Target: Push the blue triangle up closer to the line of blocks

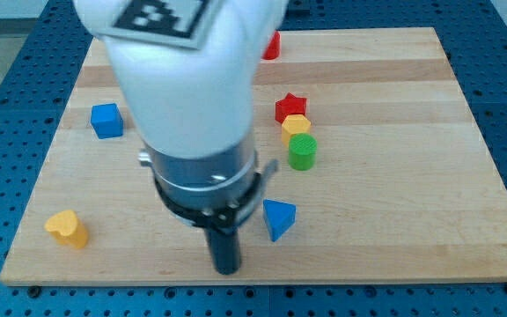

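Note:
The blue triangle (278,217) lies on the wooden board (394,176) below the middle. Above it a short line of blocks runs down: a red star (290,107), a yellow block (296,127) and a green cylinder (303,151), touching one another. My tip (225,267) is at the end of the dark rod, to the left of and slightly below the blue triangle, a short gap apart from it. The white arm body hides the board's upper middle.
A blue cube (106,120) sits at the left. A yellow heart-like block (68,228) lies near the bottom left corner. A red block (272,46) shows partly behind the arm at the top edge. Blue perforated table surrounds the board.

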Robot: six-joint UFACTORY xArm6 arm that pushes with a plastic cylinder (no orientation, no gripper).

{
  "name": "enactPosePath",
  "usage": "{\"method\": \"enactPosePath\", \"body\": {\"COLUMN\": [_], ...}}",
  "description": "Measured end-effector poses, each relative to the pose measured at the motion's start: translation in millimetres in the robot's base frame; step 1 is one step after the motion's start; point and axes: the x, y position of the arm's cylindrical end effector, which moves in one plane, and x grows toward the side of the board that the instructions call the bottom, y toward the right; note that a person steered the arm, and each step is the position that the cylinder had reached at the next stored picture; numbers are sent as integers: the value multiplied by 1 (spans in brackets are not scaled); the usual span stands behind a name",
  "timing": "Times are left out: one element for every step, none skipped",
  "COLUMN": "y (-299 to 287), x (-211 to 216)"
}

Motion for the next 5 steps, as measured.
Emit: {"method": "enactPosePath", "body": {"y": [28, 39, 39, 39, 39], "x": [0, -15, -28, -30, -37]}}
